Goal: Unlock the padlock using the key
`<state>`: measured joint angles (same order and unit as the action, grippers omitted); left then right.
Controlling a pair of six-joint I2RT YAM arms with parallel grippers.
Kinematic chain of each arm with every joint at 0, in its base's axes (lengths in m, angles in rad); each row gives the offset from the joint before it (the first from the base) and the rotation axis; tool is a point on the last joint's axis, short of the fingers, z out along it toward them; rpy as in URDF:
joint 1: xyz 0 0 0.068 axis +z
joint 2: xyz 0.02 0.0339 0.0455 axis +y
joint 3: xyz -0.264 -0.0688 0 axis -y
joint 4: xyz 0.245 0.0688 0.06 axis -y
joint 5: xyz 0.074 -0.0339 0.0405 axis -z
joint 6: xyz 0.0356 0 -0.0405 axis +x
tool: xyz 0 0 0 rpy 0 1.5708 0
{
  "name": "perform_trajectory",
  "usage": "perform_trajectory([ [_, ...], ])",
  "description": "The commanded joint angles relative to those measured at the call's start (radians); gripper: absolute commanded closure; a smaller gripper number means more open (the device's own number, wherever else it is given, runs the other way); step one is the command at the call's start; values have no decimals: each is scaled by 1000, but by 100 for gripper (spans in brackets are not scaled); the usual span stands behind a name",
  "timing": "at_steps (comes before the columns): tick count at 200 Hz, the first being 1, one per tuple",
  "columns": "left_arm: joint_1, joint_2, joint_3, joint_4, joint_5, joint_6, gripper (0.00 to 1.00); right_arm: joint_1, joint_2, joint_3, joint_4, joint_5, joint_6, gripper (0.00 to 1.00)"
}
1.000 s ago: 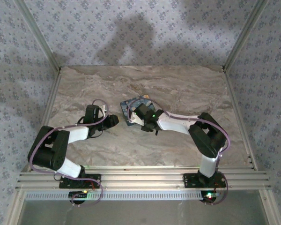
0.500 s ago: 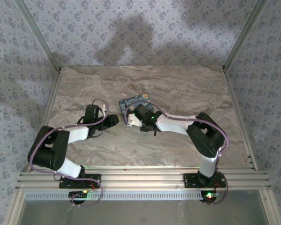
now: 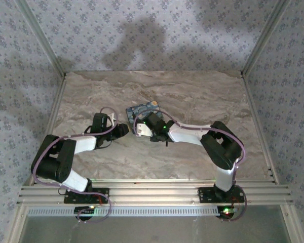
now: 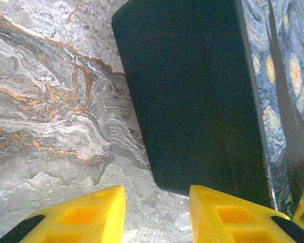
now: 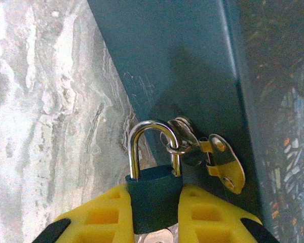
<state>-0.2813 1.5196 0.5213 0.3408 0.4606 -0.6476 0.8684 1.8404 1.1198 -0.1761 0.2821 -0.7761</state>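
This looks like a robot test cell in a lab, not a lived-in room. The left arm (image 3: 81,144) and right arm (image 3: 192,134) are bolted to aluminium rails (image 3: 152,191) at the near edge of a marble-patterned table (image 3: 202,96). Bare metal frame posts (image 3: 41,38) and flat panel walls (image 3: 142,30) with a small repeating print box it in

- Padlock (image 5: 153,197): dark teal-blue body, shiny silver shackle.
- Box (image 4: 192,91) beside the padlock: dark teal side, face printed with blue-and-yellow swirls.
- Hasp (image 5: 225,164) next to the padlock: shiny silver.
- Left fingers (image 4: 91,212) and right fingers (image 5: 104,215): bright yellow with black patches.
- Tabletop (image 4: 45,101): grey-beige marble, orange veins.
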Motion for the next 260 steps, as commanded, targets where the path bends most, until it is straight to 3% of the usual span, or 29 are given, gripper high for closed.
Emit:
perform_trajectory([
  [1,8,23,37,12,22,-3,62,-3,-1,15,26,-18,-6,100],
  [75,40,48,58,43,47,-17,62,0,-46,-10,85,24,44,100],
  [260,53,143,90,92,75,-28,63,70,-61,-70,271,163,-59,100],
])
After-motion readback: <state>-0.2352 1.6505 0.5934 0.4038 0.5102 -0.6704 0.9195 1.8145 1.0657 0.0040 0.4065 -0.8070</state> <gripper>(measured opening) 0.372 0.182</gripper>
